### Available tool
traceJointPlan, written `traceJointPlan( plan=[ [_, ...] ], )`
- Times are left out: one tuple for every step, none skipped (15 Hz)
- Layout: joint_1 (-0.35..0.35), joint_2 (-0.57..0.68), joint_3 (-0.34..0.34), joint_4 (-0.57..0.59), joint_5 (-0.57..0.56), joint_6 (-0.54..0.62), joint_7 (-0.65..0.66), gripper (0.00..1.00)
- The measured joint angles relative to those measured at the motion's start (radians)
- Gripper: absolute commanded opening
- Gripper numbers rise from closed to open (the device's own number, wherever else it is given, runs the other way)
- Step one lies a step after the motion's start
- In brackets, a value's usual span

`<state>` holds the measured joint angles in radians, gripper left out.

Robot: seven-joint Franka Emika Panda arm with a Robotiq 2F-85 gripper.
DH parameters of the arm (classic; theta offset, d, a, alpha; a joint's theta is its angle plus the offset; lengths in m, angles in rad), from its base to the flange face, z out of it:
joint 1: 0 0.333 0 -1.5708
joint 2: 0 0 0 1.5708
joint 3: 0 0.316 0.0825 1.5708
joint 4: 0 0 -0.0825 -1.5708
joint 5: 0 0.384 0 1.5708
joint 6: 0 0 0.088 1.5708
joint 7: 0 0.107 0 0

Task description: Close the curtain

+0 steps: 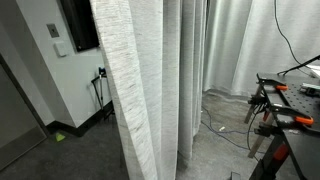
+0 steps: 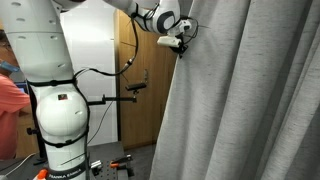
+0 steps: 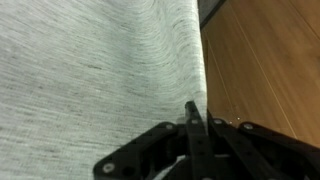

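– Curtain (image 2: 250,100), where?
– Its edge is pinched in the gripper (image 2: 183,44), jaws clamped on it; the rest hangs below
– And the room?
– Wood panel (image 3: 268,60) beside the gripper, carpet (image 1: 80,155) well beneath

This looks like a lab set up in an office-type room. Grey carpet (image 1: 75,150) covers the floor below plain white walls, which carry a dark screen (image 1: 78,22), a switch plate (image 1: 53,31) and a power outlet (image 1: 101,73) with a lead plugged in. Floor-length pale curtains (image 1: 140,80) hang as dividers. A work bench (image 1: 290,88) carries orange-handled clamps (image 1: 298,120), loose cables (image 1: 225,125) trail across the floor, and a white robot arm (image 2: 45,60) stands before wooden doors (image 2: 140,70).
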<state>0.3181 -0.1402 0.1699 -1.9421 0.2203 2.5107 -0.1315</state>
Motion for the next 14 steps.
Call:
traceJointPlan(
  plan=[
    [0.003,0.015,0.018,0.020,0.000,-0.016,-0.015,0.01],
    [0.006,0.032,0.035,0.042,0.000,-0.026,-0.030,0.01],
    [0.007,0.049,0.051,0.063,0.000,-0.033,-0.046,0.01],
    [0.008,0.066,0.066,0.084,0.000,-0.038,-0.063,0.01],
    [0.008,0.083,0.079,0.102,0.000,-0.039,-0.078,0.01],
    [0.009,0.101,0.093,0.120,-0.002,-0.043,-0.090,0.01],
    [0.010,0.118,0.106,0.143,-0.008,-0.042,-0.098,0.01],
    [0.011,0.133,0.119,0.165,-0.017,-0.043,-0.102,0.01],
    [0.011,0.148,0.132,0.186,-0.025,-0.043,-0.105,0.01],
    [0.013,0.161,0.144,0.206,-0.032,-0.043,-0.109,0.01],
    [0.015,0.174,0.156,0.224,-0.039,-0.043,-0.111,0.01],
    [0.017,0.186,0.166,0.242,-0.046,-0.043,-0.114,0.01],
    [0.020,0.198,0.176,0.258,-0.055,-0.043,-0.116,0.01],
    [0.023,0.209,0.186,0.275,-0.063,-0.043,-0.119,0.01]
  ],
)
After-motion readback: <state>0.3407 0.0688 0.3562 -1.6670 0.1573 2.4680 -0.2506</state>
